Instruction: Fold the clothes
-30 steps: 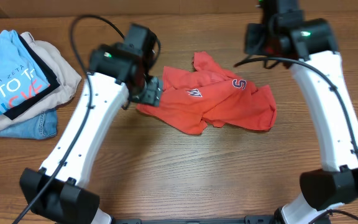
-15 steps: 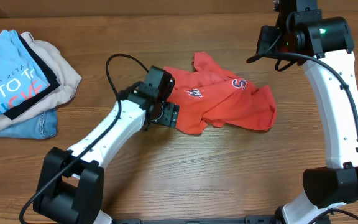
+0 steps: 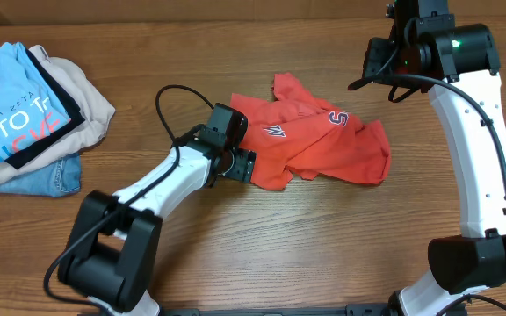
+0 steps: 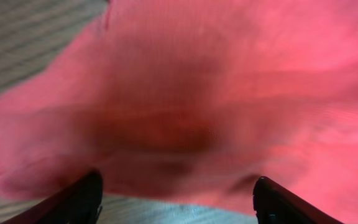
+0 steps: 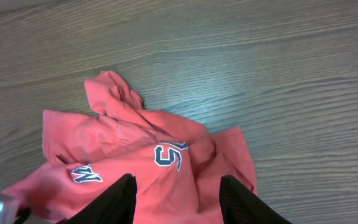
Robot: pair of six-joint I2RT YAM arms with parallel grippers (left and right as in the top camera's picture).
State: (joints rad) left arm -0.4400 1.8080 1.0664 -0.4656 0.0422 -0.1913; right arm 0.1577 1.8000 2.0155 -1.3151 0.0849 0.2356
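Note:
The coral-red T-shirt (image 3: 314, 145) lies crumpled in the middle of the table, navy-and-white letters showing. It fills the left wrist view (image 4: 191, 93) and shows in the right wrist view (image 5: 160, 168). My left gripper (image 3: 242, 165) is low at the shirt's left front edge, open, its fingers (image 4: 176, 202) spread either side of the fabric edge with nothing between them. My right gripper (image 5: 176, 202) is open and empty, held high above the shirt at the back right (image 3: 393, 57).
A pile of other garments sits at the far left: a light-blue printed T-shirt (image 3: 11, 114) on a beige garment (image 3: 90, 101) and denim (image 3: 46, 180). The wooden table (image 3: 279, 246) extends in front of the shirt.
My left arm swung down and forward from above the shirt's left side to its left front edge, then edged slightly right. The right arm shifted slightly right, then held still.

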